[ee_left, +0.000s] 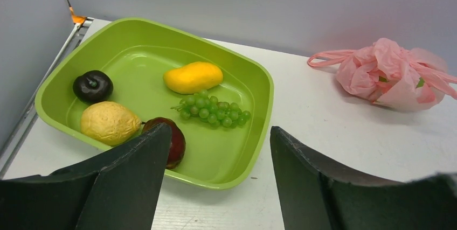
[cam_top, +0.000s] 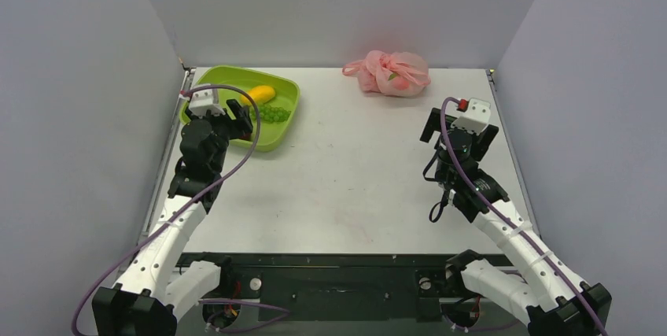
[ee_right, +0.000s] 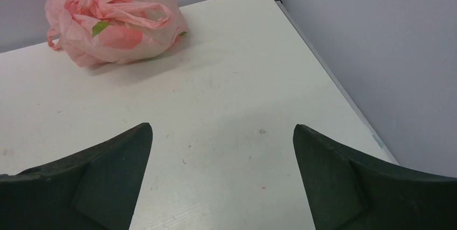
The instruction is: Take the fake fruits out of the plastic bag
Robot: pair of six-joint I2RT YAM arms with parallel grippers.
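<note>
The pink plastic bag lies bunched and knotted at the back of the table, right of centre. It also shows in the left wrist view and the right wrist view. A red fruit and a bit of green show through it. A dark plum, a yellow lemon and a dark red apple lie in the green tray. My left gripper is open and empty over the tray's near edge. My right gripper is open and empty, well short of the bag.
The lime-green tray at the back left also holds an orange-yellow mango and a bunch of green grapes. Grey walls enclose the white table on three sides. A metal rail runs along its right edge.
</note>
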